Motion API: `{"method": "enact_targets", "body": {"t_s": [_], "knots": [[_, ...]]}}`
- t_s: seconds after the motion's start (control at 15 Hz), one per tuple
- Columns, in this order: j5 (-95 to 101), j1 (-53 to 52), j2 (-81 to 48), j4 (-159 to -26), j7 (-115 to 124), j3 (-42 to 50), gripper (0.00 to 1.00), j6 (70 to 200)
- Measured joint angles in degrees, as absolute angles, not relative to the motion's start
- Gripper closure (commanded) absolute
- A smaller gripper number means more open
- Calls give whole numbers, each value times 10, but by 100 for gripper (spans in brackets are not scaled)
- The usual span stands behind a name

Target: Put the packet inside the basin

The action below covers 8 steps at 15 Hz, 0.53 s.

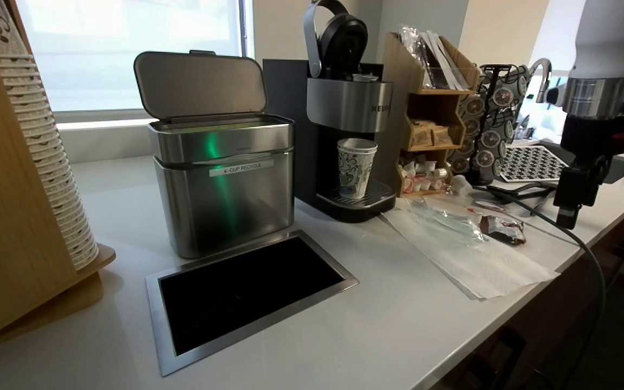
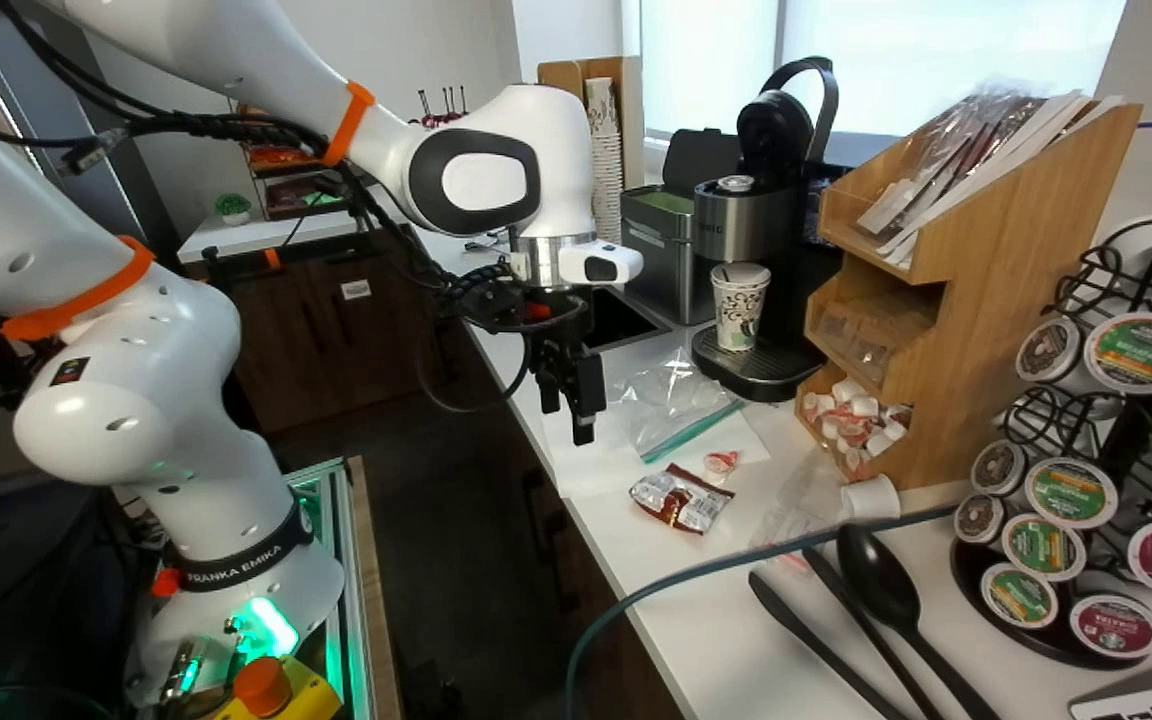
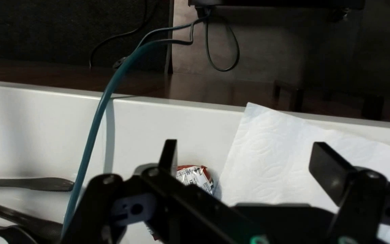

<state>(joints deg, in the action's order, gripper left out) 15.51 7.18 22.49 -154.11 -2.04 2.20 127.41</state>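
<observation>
In an exterior view you have the packet point(image 2: 683, 498) whole, lying on the counter point(image 2: 716, 640); in the wrist view your gripper point(image 3: 244, 152), fingers spread wide apart, partly hides it. In an exterior view the basin point(image 1: 161, 325) shows its full steel rim; in an exterior view where the arm point(image 2: 476, 185) stands forward, part of it is covered.

Between packet and basin you have a paper towel point(image 1: 485, 271) and a clear plastic bag point(image 2: 676, 405). A cable point(image 3: 96, 124) crosses the counter near the packet; black utensils point(image 2: 876, 565) lie farther along.

The basin's interior appears black; you cannot tell what it holds. Just beside it, the steel bin point(image 1: 231, 200) stands with its lid point(image 1: 201, 85) raised. A patterned paper cup point(image 1: 355, 168) stands upright in the coffee machine point(image 1: 344, 105). The wooden rack point(image 2: 1026, 240) holds wrapped items point(image 1: 444, 62) on top, sachets point(image 1: 431, 134) midway and small tubs point(image 2: 851, 425) below.
</observation>
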Motion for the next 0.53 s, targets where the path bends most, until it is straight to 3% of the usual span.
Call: {"method": "enact_targets", "body": {"t_s": [0.53], "knots": [[252, 73, 172, -1556, -62, 24, 0, 1458]]}}
